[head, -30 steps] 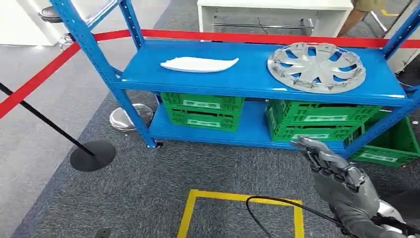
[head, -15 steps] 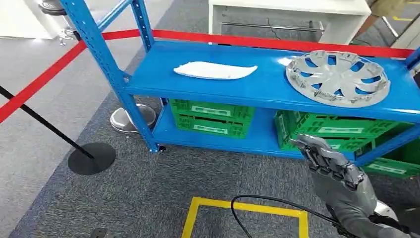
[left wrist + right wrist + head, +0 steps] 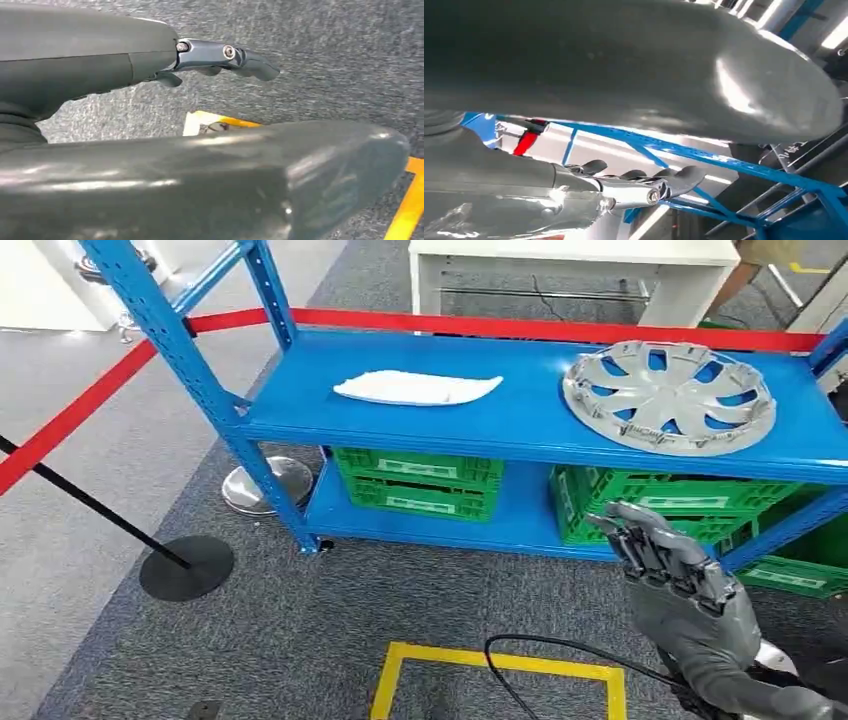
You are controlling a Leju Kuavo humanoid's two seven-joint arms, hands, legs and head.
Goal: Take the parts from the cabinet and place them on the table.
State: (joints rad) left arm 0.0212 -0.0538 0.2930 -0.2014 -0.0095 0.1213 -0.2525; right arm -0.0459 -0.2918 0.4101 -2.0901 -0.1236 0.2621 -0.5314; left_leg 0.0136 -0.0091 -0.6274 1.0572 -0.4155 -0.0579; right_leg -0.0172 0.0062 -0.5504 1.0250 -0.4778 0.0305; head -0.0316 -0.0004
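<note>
Silver spoked hubcap (image 3: 668, 397) lies flat on the blue metal shelf (image 3: 520, 425), above and beyond the right hand (image 3: 675, 585). A smooth white curved part (image 3: 417, 388) lies farther left. Both hands, the left hand (image 3: 150, 125) too, are empty with fingers extended.

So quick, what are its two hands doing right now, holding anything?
Left hand: open, holding nothing.
Right hand: open, empty, raised toward the blue metal shelf rack.

The right hand (image 3: 672, 575) was raised forward, fingers apart and empty; the left hand (image 3: 150, 125) was likewise held empty.
</note>
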